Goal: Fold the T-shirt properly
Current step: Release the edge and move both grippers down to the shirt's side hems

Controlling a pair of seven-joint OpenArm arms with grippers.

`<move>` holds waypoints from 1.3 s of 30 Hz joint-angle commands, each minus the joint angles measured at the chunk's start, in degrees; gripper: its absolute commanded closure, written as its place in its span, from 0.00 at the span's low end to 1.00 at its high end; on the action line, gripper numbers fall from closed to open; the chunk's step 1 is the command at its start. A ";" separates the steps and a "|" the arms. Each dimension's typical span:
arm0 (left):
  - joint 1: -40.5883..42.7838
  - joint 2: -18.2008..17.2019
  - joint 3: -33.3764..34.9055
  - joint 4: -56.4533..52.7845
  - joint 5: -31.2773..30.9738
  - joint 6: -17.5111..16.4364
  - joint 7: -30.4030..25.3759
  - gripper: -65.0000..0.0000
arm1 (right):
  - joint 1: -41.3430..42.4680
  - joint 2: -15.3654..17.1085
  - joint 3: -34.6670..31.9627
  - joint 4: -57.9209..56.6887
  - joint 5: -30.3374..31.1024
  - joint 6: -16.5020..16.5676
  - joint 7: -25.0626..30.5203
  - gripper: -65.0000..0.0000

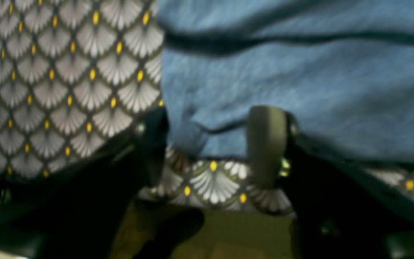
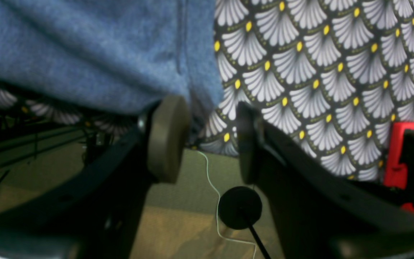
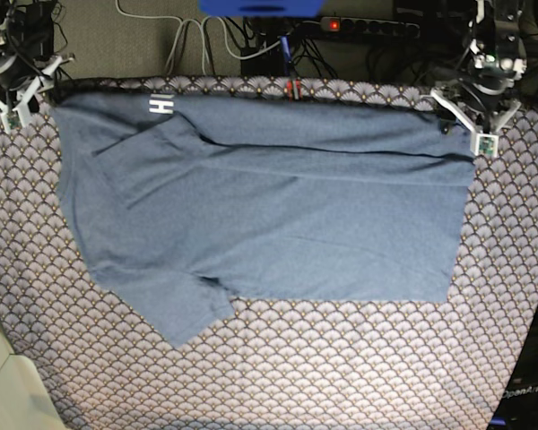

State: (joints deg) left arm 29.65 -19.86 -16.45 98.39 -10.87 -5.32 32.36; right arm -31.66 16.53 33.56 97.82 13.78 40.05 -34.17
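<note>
The slate-blue T-shirt lies flat on the fan-patterned tablecloth, with a sleeve at the near left and white lettering at the far left. At the far right corner of the shirt my left gripper stands open. In the left wrist view its gripper has the shirt's corner lying below the spread fingers. At the far left corner my right gripper is open too. The right wrist view shows that gripper with the shirt's edge below its pads, unpinched.
Cables and a power strip run behind the table's far edge. A red clamp sits on the table edge beside the right gripper. A black round foot and a thin cord lie on the floor below. A white surface borders the near left.
</note>
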 commanded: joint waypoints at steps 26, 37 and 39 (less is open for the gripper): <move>-24.51 0.38 -2.06 -6.83 0.54 0.09 -1.02 0.34 | 27.40 3.99 -7.14 -8.28 -2.84 -0.05 0.90 0.40; -42.44 0.56 5.15 -26.87 0.54 0.09 -1.55 0.34 | 52.63 4.26 -15.23 -39.05 -12.86 -0.05 5.91 0.40; -44.90 0.56 6.73 -29.86 0.54 0.09 -1.90 0.34 | 54.56 4.87 -17.17 -43.18 -12.86 -0.05 9.16 0.40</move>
State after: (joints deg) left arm -14.09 -18.59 -9.58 67.66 -10.15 -5.17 31.46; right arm 21.61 20.27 16.21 53.82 0.56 40.03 -25.54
